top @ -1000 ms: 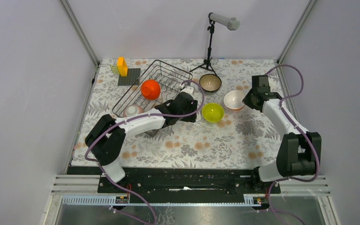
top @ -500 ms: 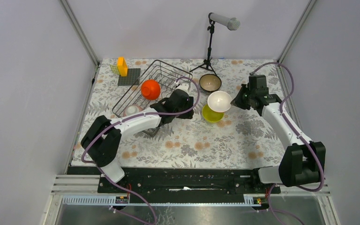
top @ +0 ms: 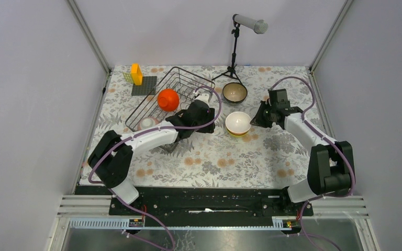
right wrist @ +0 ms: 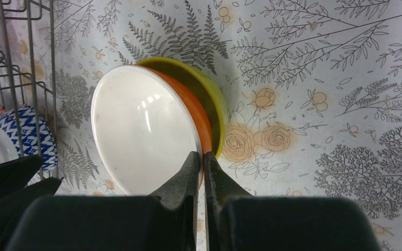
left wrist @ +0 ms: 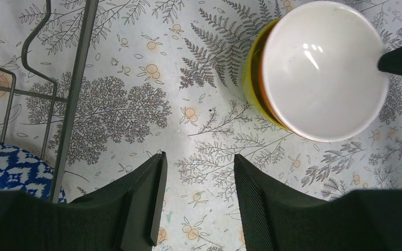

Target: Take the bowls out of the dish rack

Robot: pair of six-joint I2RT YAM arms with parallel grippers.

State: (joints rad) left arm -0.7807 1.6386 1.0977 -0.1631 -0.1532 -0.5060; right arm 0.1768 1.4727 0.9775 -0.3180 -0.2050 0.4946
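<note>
My right gripper (right wrist: pixel 203 155) (top: pixel 257 121) is shut on the rim of an orange bowl (right wrist: pixel 141 136) (top: pixel 238 122) with a white inside. That bowl tilts into the yellow-green bowl (right wrist: pixel 213 94) (left wrist: pixel 252 78) on the table. My left gripper (left wrist: pixel 199 172) (top: pixel 204 117) hangs open and empty over the cloth, just right of the dish rack (top: pixel 188 82) (left wrist: pixel 78 78). Inside the rack are a second orange bowl (top: pixel 168 99), a pink speckled bowl (top: pixel 147 123) and a blue-and-white bowl (left wrist: pixel 10 172) (right wrist: pixel 29 136). A brown bowl (top: pixel 234 92) stands behind on the table.
A microphone on a tripod stand (top: pixel 234 57) rises at the back, close to the brown bowl. A yellow-orange block (top: pixel 136 73) sits by a flat dark square plate (top: pixel 144 86) at the back left. Purple cables loop off both arms.
My right gripper carried the white-inside orange bowl leftward and down, from beside the yellow-green bowl into it. The left arm drew back slightly toward the rack, jaws still open.
</note>
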